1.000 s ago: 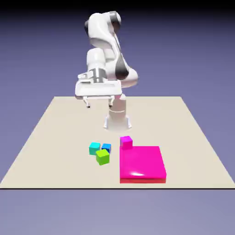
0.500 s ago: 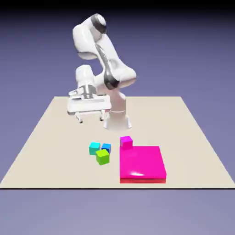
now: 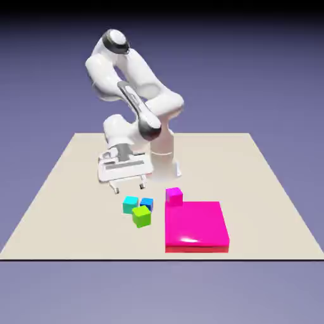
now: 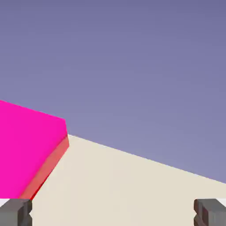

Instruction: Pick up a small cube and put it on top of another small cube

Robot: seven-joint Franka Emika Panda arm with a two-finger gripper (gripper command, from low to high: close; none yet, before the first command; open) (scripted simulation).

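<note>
Exterior view: gripper point(image 3: 126, 185) hangs low over the table point(image 3: 76, 183), fingers spread wide with nothing between them, just beyond the cluster of small cubes on their far side. The lime-green cube point(image 3: 142, 216) sits nearest the camera, touching or nearly touching the dark blue cube point(image 3: 147, 204) behind it; the cyan cube point(image 3: 130, 204) stands just left of the blue one. A small magenta cube point(image 3: 174, 195) rests at the far left corner of the flat magenta slab point(image 3: 196, 224). Nothing is stacked.

Hand view: both grey fingertips point(image 4: 15, 212) show at the bottom corners, far apart, empty. Only the magenta slab point(image 4: 26, 150) and bare table point(image 4: 132, 185) appear; no small cube is in sight.

Judgement: approach step, grasp not begun. Next move calls for bringing the hand over the green cube and descending squarely, clearing the close-set blue neighbour.
</note>
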